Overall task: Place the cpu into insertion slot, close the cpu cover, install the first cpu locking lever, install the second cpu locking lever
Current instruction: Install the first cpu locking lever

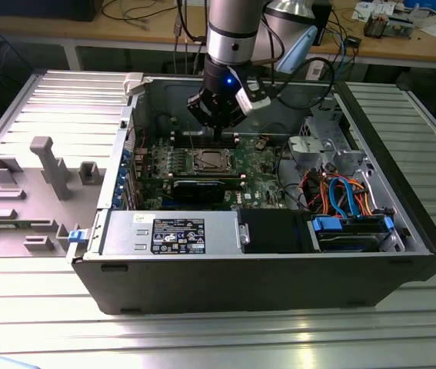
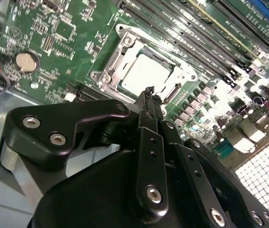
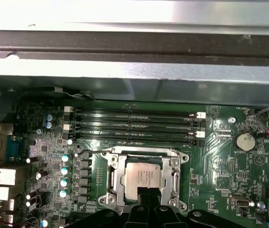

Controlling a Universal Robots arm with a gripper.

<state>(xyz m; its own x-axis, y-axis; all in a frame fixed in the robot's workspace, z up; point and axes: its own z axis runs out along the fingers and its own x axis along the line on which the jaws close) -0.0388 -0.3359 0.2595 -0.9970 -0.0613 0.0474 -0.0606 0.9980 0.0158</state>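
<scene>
The cpu (image 3: 143,178) (image 2: 146,73) lies flat in the insertion slot (image 1: 210,161), its silver-grey top showing. The cpu cover (image 3: 113,178) (image 2: 109,71), a silvery frame, lies down around the chip. My gripper (image 2: 149,91) (image 3: 146,192) (image 1: 216,127) hangs just above the socket's edge. Its black fingers are pressed together, with nothing visible between them. In both wrist views the fingertips overlap one edge of the socket. I cannot tell how the locking levers stand.
Long black memory slots (image 3: 134,126) run beside the socket. A coin battery (image 3: 243,140) sits on the green board. In the open case are a power supply (image 1: 171,234) and coloured cables (image 1: 341,192). Grey fixtures (image 1: 44,165) stand at the exterior view's left.
</scene>
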